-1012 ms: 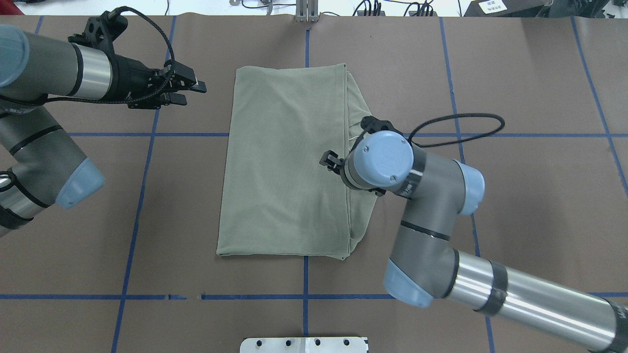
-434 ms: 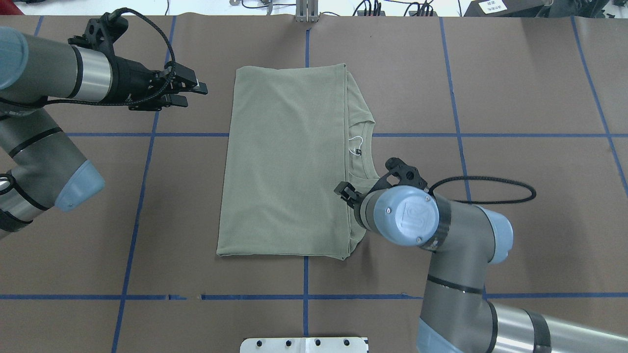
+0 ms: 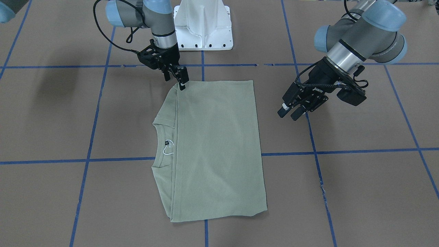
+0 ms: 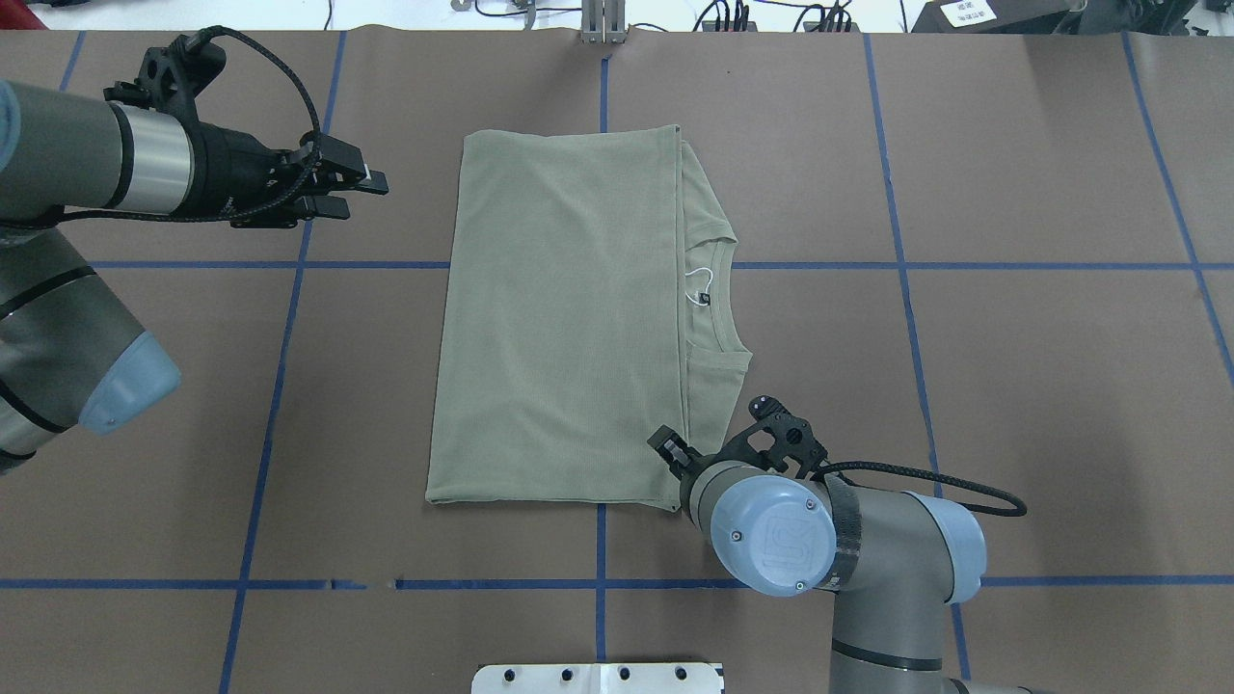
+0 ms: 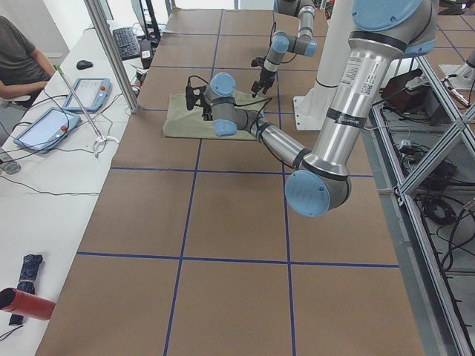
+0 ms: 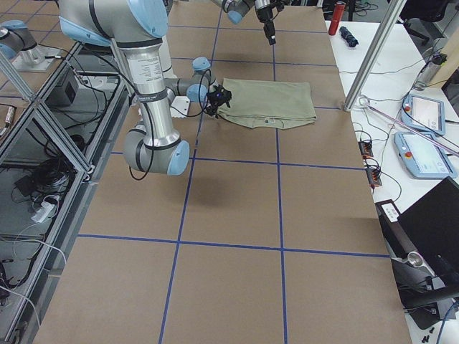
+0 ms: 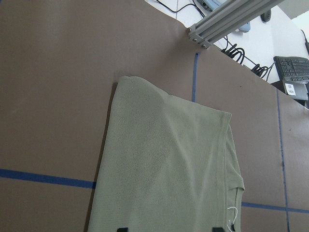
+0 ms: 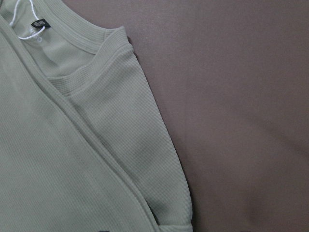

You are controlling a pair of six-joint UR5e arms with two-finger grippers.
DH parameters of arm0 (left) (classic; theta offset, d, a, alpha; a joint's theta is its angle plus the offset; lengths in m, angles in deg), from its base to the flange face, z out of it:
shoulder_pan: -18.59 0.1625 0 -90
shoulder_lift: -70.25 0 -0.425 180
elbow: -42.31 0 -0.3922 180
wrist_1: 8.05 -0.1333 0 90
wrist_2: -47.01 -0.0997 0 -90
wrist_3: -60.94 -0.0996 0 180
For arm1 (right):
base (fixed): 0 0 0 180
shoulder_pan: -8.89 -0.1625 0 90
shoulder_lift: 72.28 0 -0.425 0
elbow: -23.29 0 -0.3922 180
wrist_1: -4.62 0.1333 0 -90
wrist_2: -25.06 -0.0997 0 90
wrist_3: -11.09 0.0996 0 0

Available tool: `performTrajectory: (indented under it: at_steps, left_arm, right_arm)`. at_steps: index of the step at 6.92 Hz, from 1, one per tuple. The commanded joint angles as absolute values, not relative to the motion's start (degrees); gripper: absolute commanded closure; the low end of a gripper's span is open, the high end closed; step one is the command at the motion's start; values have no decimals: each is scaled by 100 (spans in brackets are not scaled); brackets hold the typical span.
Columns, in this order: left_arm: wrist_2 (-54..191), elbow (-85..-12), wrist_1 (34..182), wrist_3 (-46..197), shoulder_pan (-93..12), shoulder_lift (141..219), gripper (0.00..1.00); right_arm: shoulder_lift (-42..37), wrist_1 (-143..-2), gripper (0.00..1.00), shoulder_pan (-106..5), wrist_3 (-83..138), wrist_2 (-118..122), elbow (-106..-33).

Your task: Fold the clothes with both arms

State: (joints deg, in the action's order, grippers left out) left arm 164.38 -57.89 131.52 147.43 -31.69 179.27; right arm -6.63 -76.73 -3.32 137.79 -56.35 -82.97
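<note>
The shirt [image 4: 559, 328] is laid folded into a flat rectangle at the middle of the table [image 4: 1012, 386], its crew neck turned toward the table's right end, with the black neck label [image 4: 705, 298] and white string loop [image 4: 696, 280] exposed. The right gripper [image 3: 175, 83] is held at the shirt's right corner nearest the robot's edge, jaws parted, nothing grasped. The left gripper [image 4: 364, 193] is held over bare table between the shirt and the left end, released and clear of the cloth.
</note>
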Motion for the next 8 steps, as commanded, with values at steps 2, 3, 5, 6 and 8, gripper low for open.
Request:
performTrajectory:
  at_steps: [2,3,5,6,8]
  left_arm:
    - [16426,-5842,13152,14742,-3169,17853,34]
    - [16426,-5885,13152,14742,-3169,17801,34]
    - [16426,-5929,13152,14742,-3169,17748,34]
    - [16426,-5930,13152,14742,-3177,17748,34]
    - [16426,-5965,13143,14751,-3151,17748,34]
  right_arm:
    - [-680,-7642,20,-298,13783,-5642,-8174]
    - [-714,-7641,49,-306,13792,-5642,-8174]
    - [-715,-7633,100,-306,13731,-5694,-8192]
    - [-715,-7633,100,-306,13721,-5695,-8183]
    - [-724,-7641,100,-324,13748,-5686,-8244]
